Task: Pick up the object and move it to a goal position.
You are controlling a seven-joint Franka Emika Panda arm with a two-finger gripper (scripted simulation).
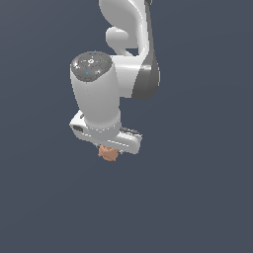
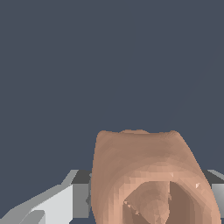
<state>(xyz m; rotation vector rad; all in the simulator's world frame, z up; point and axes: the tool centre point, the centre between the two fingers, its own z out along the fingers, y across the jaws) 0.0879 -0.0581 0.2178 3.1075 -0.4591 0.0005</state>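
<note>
The object [image 1: 106, 153] is a small orange-brown lump that pokes out from under the white hand [image 1: 105, 134] in the exterior view. The hand covers the fingers there. In the wrist view the object [image 2: 144, 162] fills the space between the two fingers, and a hollow shows in its near face. My gripper [image 2: 148, 199] is shut on it. One finger [image 2: 61, 201] presses against one side of the object and the other finger [image 2: 217, 192] against the opposite side.
A plain dark blue-grey ground [image 1: 197, 197] lies all around with no other objects on it. The white arm [image 1: 128, 29] rises toward the top of the exterior view.
</note>
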